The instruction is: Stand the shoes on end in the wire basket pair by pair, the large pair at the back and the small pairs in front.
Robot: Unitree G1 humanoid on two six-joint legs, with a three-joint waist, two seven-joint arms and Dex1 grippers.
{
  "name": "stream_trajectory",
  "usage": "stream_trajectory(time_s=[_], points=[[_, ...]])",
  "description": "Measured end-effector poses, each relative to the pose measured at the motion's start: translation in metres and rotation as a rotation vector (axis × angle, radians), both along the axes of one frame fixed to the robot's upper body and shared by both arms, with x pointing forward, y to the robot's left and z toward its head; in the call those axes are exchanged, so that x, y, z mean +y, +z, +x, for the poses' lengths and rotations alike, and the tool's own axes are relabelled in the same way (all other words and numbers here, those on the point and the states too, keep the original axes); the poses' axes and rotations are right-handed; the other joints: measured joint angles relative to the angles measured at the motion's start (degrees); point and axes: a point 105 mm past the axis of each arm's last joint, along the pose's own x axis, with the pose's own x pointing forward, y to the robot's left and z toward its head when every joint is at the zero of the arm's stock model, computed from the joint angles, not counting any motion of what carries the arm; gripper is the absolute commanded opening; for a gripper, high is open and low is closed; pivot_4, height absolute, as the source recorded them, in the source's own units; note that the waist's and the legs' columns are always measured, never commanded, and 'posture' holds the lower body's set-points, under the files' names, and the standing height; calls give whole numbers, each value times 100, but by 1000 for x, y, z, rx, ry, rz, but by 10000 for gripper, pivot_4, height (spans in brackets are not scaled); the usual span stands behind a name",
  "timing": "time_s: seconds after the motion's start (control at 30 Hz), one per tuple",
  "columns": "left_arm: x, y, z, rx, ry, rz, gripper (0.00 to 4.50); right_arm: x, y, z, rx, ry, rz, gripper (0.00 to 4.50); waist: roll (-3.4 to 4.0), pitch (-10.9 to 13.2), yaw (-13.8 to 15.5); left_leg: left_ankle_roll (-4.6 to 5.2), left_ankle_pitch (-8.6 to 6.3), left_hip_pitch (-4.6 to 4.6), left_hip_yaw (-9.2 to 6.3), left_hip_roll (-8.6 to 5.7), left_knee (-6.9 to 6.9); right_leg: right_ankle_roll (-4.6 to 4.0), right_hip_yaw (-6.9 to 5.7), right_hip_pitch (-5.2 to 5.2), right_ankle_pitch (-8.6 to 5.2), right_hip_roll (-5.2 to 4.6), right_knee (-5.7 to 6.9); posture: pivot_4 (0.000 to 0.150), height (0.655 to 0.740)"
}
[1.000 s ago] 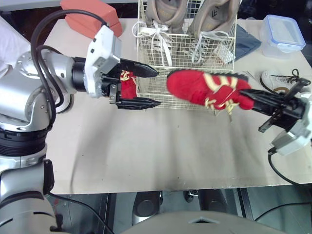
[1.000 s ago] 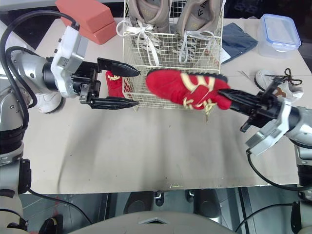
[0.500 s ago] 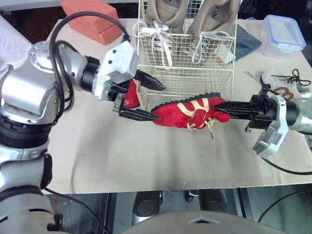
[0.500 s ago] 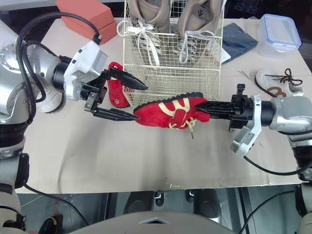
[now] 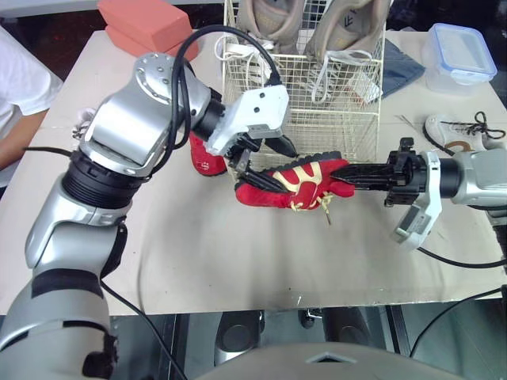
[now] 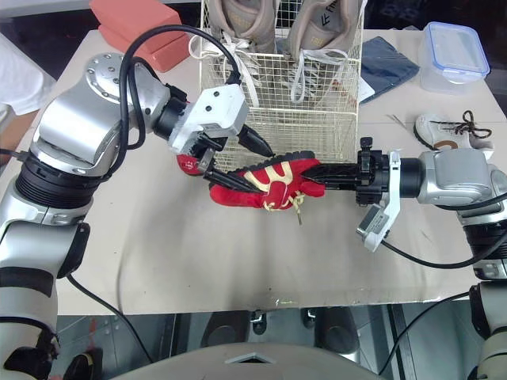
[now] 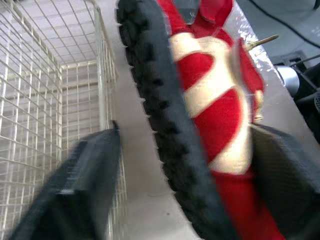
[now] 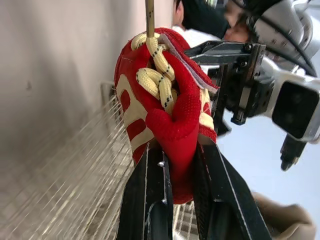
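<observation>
The red shoe (image 5: 289, 184) lies on its side just in front of the wire basket (image 5: 317, 127), at the basket's 6 o'clock. Its black sole is turned toward 12 o'clock, its toe points to 9 o'clock, and a yellow lace hangs toward 6 o'clock. Whether it touches the table (image 5: 198, 253) cannot be told. The right gripper (image 5: 342, 171) reaches in from 3 o'clock and is clamped on the shoe's open heel end; its wrist view shows both fingers (image 8: 150, 200) pressed against the red fabric below the laces. The left gripper (image 5: 285, 169) comes in from 10 o'clock and straddles the toe half with its fingers spread, one on the sole side next to the basket wall and one on the upper side. In its wrist view a gap shows between the sole and the basket-side finger (image 7: 85, 185), so this gripper is not closed on the shoe. A second red shoe (image 5: 202, 158) sits at the held shoe's 9 o'clock, partly hidden behind the left arm. The large grey pair (image 5: 265, 20) stands on end at the back of the basket. At the basket's 3 o'clock a white shoe (image 5: 455, 131) lies on the table, with a plastic box (image 5: 458, 55) between 2 and 3 o'clock and a blue cloth (image 5: 400, 67) between the box and the basket.
</observation>
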Motion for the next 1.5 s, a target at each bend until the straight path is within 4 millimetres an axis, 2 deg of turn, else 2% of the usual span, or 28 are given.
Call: stream_trajectory(time_s=[0.1,0.17,0.2,0.37,0.4,0.43,0.5,0.53,0.63,0.73,0.83,0.9,0.93,1.1,1.27,1.43,1.5], points=[[2,-1,0,-13,6,20,11841,3,3,1,-4,-13,2,0,2,1,2,0,0,1,-1,0,0,-1,-1,0,-1,1,1,1500,6860],[3,-2,1,-15,14,25,5793,5,3,1,-3,-14,-1,0,2,1,8,0,0,1,0,0,0,-1,0,0,-1,-1,1,1500,6860],[4,-3,1,-15,17,26,4665,6,3,1,1,-16,-1,0,2,1,8,0,0,0,0,0,0,-1,0,0,-1,-1,1,1500,6860],[6,-6,3,-20,34,24,4641,8,1,3,29,-32,2,0,2,1,16,0,0,0,-2,0,0,-1,-1,0,-1,-2,1,1500,6860],[7,-6,2,-22,35,20,4640,8,1,3,44,-40,14,8394,2,1,16,0,0,0,-3,1,0,-1,-1,0,-1,-2,1,1500,6860],[7,-7,2,-21,39,18,4639,8,2,2,55,-42,28,11011,2,1,15,0,0,0,-3,2,0,-1,-1,0,-1,-2,1,1500,6860],[9,-8,3,-20,51,5,4635,8,4,2,89,-51,67,19925,2,1,14,0,0,0,-3,2,1,-1,-1,1,0,-3,1,1500,6860],[8,-9,4,-23,57,-17,4634,6,7,1,110,-57,103,26563,2,1,14,0,0,0,-2,2,1,-1,0,1,0,-3,1,1500,6860],[3,-9,5,-20,69,-72,4630,-4,12,1,178,-98,199,38650,2,2,36,0,0,-3,-6,2,1,-1,-4,1,0,-6,1,1500,6860],[0,-5,3,-19,72,-131,4630,-23,13,5,333,-197,358,38650,1,2,29,1,0,-5,-9,2,3,-1,-5,2,0,-7,0,1500,6860],[-1,4,5,-48,96,-219,4630,-38,-1,1,581,-298,518,38650,2,2,29,0,0,-3,-13,3,1,-2,-7,4,0,-7,1,1500,6860],[-4,9,5,-50,104,-288,4630,-40,-11,-4,770,-337,606,38650,2,2,18,0,0,0,-12,4,1,-1,-5,5,0,-6,2,1500,6860],[-8,10,5,-37,105,-345,4630,-39,-16,-8,928,-354,682,38650,3,1,12,1,-1,3,-11,4,1,0,-2,7,0,-6,2,1500,6860],[-27,13,7,-12,128,-568,4630,-21,-15,-27,1408,-298,839,38650,2,1,28,3,-2,5,-19,3,4,0,-6,16,1,-5,2,1500,6860],[-33,11,11,-8,171,-667,4630,-13,8,-29,1632,-173,1037,38650,1,0,19,3,-2,11,-18,0,0,0,-4,18,1,-2,0,1500,6860],[-32,6,13,1,198,-672,4630,-12,18,-21,1680,-156,1136,38650,1,0,35,5,-3,8,-19,0,-1,0,-6,18,1,-3,-4,1500,6860],[-32,5,13,13,200,-674,4630,-11,16,-19,1685,-166,1146,33634,1,0,41,6,-3,5,-20,-1,-2,0,-7,18,1,-3,-6,1500,6860]])
